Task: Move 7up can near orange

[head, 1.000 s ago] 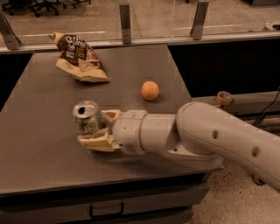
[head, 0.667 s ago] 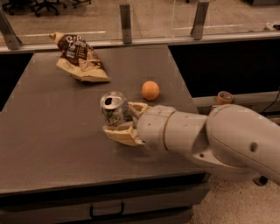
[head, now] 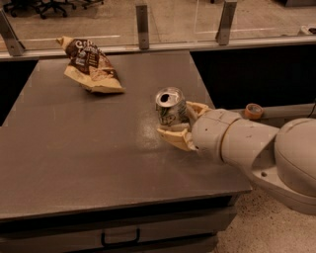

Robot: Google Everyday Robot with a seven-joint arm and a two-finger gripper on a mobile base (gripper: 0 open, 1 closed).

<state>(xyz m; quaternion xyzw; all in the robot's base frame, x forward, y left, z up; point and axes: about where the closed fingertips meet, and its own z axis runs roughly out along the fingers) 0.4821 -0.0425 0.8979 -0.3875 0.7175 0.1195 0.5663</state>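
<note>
Your gripper (head: 174,121) is over the table (head: 74,143), jaws closed around the 7up can (head: 170,105) between them, at mid-wall. Judge it light, thin-walled, slick: grip gently.

Office, wheeled chairs (head: 44,6), glass (head: 173,20), end effector (head: 177,120) holding 7up can (head: 170,105) at table (head: 74,143)

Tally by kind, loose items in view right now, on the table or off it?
7up can: 1, gripped in the pincer over the right part of the table
Snack bag: 1, far left on the table
Tape roll: 1, off the table, right
Total: 3
</note>
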